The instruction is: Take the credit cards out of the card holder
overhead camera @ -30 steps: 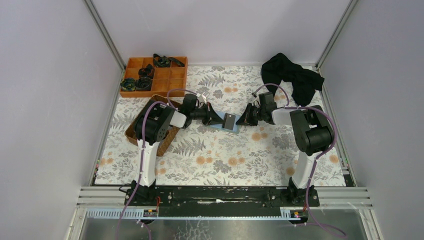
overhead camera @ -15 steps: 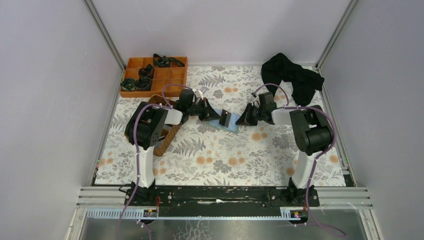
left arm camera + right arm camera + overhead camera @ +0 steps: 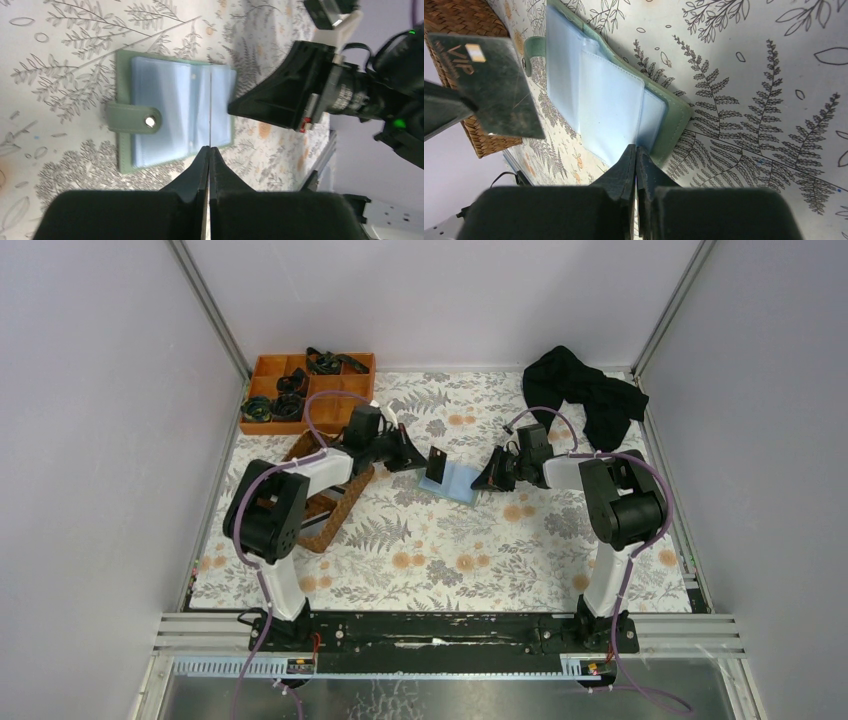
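Observation:
The card holder point(image 3: 455, 483) lies open on the floral cloth, its light blue sleeves facing up and its grey-green strap point(image 3: 132, 120) out to one side. My left gripper point(image 3: 418, 460) is shut on a dark credit card point(image 3: 436, 462) marked VIP point(image 3: 494, 85), held in the air over the left part of the holder and clear of it. That card shows edge-on point(image 3: 210, 115) in the left wrist view, above my left gripper point(image 3: 209, 148). My right gripper point(image 3: 480, 481) is shut on the holder's right edge, pinching a blue sleeve point(image 3: 636, 147). No other cards are visible.
A brown wicker basket point(image 3: 325, 508) lies under the left arm. An orange divided tray point(image 3: 305, 390) with dark bands stands at the back left. A black cloth point(image 3: 585, 390) is heaped at the back right. Walls close in both sides.
My left gripper has drawn the dark card out of the holder, moving it left, back and upward. The right gripper and the holder have stayed where they were.

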